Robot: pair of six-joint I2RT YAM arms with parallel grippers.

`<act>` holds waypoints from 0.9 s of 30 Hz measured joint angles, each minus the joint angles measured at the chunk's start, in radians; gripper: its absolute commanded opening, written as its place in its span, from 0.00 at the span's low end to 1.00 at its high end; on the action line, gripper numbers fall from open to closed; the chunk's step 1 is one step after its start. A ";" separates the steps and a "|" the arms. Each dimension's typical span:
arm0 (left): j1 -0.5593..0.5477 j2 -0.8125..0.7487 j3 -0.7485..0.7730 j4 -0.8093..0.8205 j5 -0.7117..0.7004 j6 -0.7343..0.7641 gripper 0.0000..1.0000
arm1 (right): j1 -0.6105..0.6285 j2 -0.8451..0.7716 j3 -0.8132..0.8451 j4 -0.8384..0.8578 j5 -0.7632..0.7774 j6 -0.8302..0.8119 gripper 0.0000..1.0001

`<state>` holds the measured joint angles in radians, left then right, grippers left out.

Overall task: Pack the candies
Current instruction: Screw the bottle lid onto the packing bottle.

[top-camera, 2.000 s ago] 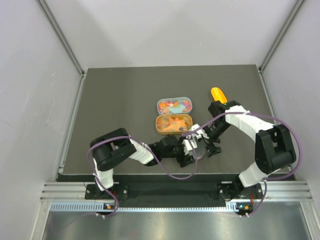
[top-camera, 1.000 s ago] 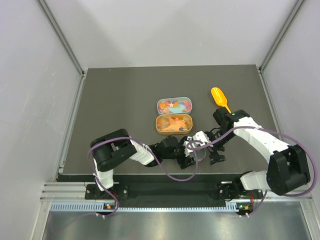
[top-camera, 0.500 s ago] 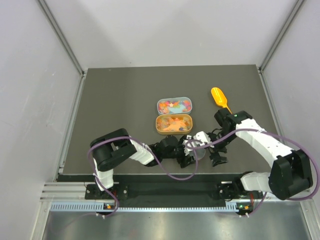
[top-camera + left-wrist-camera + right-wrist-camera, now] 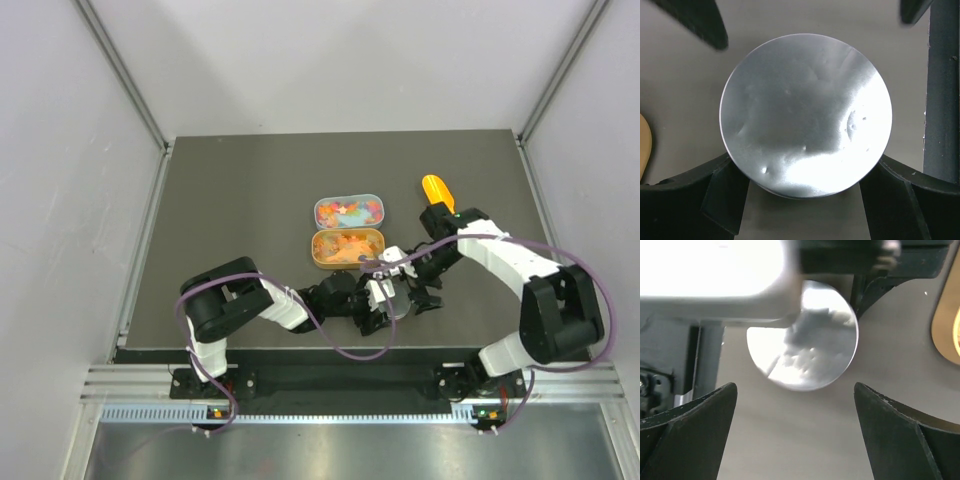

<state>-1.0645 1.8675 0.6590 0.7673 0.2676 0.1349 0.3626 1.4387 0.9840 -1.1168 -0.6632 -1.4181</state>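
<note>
Left gripper (image 4: 384,300): extending low from the left, its fingers pressing the rim of a round silver disc (image 4: 806,116) from both sides — grasping it.
Right gripper (image 4: 795,392): hanging spread wide and released, with the disc lying ahead between its fingers and apart from them.
Candies (image 4: 348,209): sitting in two tins near the table's middle. A multicoloured heap is filling the upper tin (image 4: 318,211), and mostly orange ones are lying in the lower tin (image 4: 314,248), which is touching it.
Crowding: both grippers are meeting just in front of the lower tin, near the table's front edge. Dark fingers are showing at the top and right of the left wrist view, just beside the disc.
Open room: bare dark table (image 4: 230,200) is stretching left of the tins and behind them to the white walls (image 4: 90,200). An orange scoop (image 4: 434,186) is lying between the tins and the right edge.
Edges: walls are standing close along three sides, and a metal rail (image 4: 130,385) is running along the near side.
Hidden: the scoop's handle is disappearing under the right arm. The left gripper's white body is covering the disc's upper left in the right wrist view. Both wrist views are cutting the lower tin off at the frame edge.
Hard to make out: glare is washing over the disc's face — lid or flat plate, I cannot tell. From above, single candies are blurring together.
</note>
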 measured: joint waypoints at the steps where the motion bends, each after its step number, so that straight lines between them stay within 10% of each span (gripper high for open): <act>1: 0.000 0.000 0.000 0.000 0.000 0.000 0.34 | 0.001 0.021 0.000 0.012 -0.005 -0.002 1.00; 27: 0.003 0.000 -0.001 0.001 0.000 0.001 0.34 | 0.094 0.083 0.020 0.074 -0.108 -0.037 1.00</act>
<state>-1.0615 1.8671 0.6582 0.7685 0.2672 0.1356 0.4564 1.5215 1.0042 -1.0431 -0.7708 -1.4551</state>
